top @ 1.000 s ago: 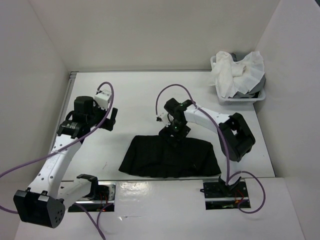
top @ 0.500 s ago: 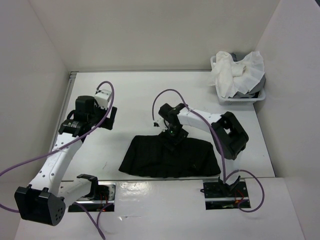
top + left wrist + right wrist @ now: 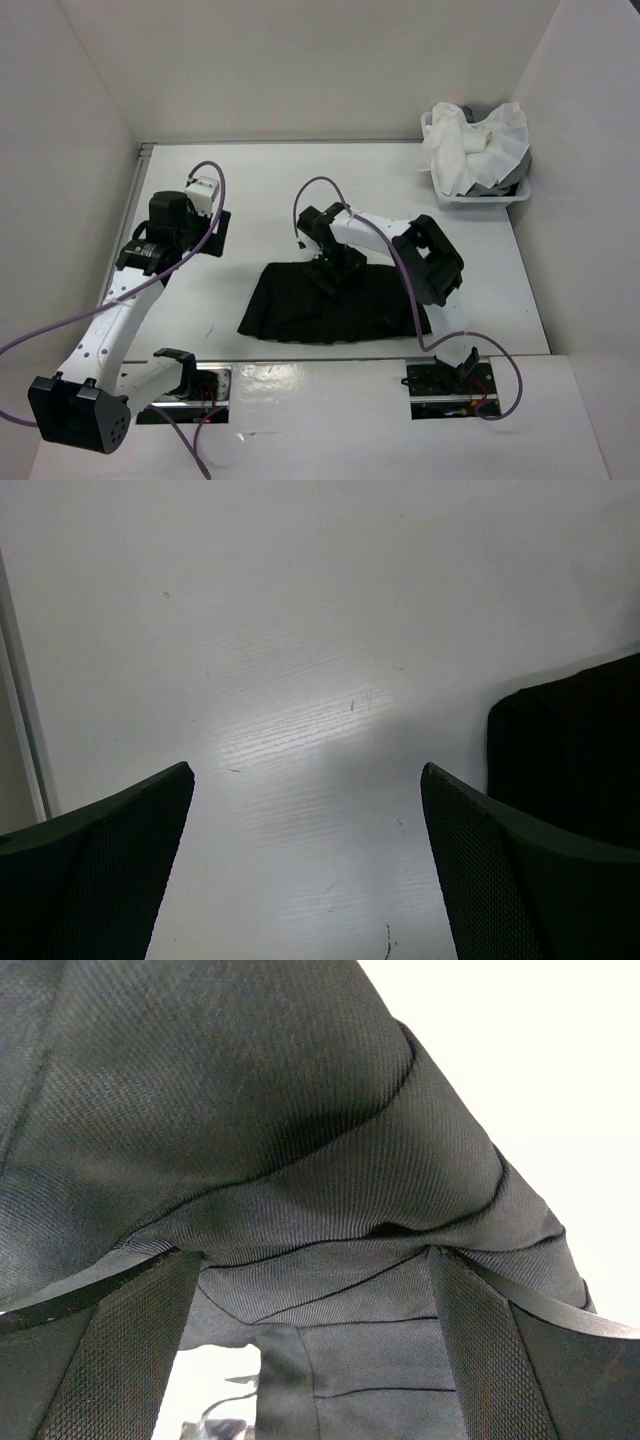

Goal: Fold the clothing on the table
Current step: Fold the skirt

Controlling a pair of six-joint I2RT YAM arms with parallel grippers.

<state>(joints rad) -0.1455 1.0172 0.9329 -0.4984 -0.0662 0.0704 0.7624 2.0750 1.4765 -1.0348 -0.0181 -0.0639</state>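
White walls (image 3: 300, 70) enclose three sides; even bright light.

Open table (image 3: 262, 185) beyond skirt (image 3: 300, 312); basket (image 3: 478, 200) far corner

My left arm (image 3: 112, 322) and right arm (image 3: 372, 229) are white tubes with black joint blocks, a purple cable (image 3: 224, 195) looping along each. Left pincer (image 3: 305, 780) and right pincer (image 3: 312, 1258) have dark fingers (image 3: 95, 875), seemingly fine-dimpled.
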